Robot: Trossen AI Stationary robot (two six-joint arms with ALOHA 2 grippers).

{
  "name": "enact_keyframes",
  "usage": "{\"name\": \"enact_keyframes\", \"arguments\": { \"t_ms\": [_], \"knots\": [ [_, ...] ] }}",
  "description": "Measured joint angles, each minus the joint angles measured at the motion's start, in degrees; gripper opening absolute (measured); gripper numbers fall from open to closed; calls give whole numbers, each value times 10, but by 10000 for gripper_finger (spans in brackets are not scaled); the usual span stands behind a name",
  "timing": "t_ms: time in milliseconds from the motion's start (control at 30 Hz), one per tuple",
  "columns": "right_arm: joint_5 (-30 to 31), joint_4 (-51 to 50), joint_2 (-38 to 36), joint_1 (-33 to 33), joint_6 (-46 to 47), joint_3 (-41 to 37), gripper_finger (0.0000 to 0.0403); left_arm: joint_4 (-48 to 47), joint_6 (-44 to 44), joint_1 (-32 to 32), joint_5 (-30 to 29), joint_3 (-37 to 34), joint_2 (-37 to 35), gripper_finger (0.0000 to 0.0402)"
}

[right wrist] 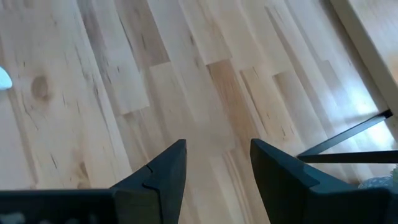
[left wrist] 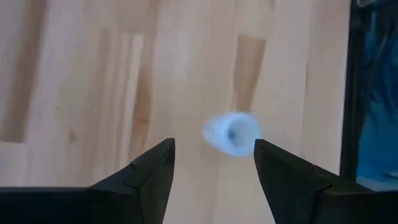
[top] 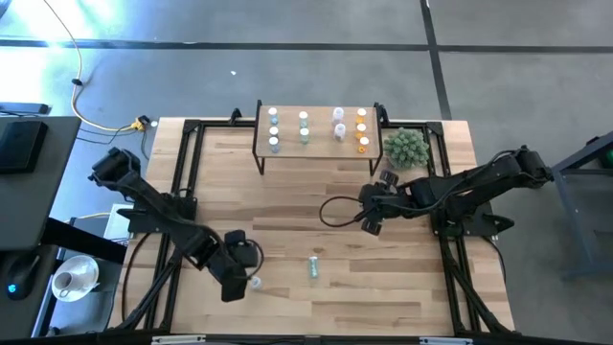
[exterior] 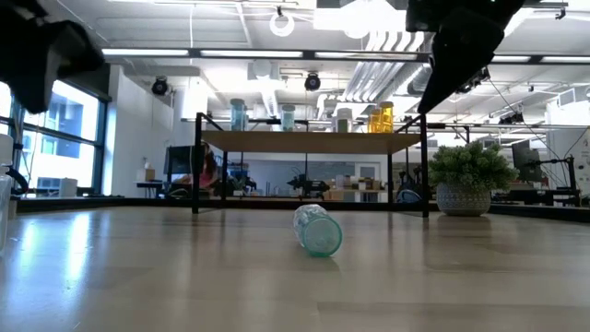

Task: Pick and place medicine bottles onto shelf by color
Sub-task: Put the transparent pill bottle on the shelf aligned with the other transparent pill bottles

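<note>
High view: bottles (top: 316,127) on shelf (top: 321,144)

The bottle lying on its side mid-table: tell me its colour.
Pale green, see-through bottle; it shows best in the low view.

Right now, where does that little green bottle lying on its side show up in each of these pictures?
High view: green bottle lies on the table, front centre.
Low view: the same bottle lies in the middle, end-on.
Left wrist view: not in it; a bluish bottle shows instead.
Right wrist view: just the green bottle's end shows, at the left edge.
Shared landmark: the shelf behind it.
</note>
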Motion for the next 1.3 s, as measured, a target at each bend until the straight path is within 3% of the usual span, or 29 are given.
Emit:
{"name": "enact_keyframes", "arguments": {
  "t_ms": [300,1067,1300],
  "knots": [
    [0,6,0,0,6,0,168,9,41,-22,-1,0,48,225],
    [0,17,0,0,5,0,168,58,47,-25,-16,0,60,225],
    [0,19,0,0,5,0,168,69,64,-26,-13,0,100,225]
  ]
}}
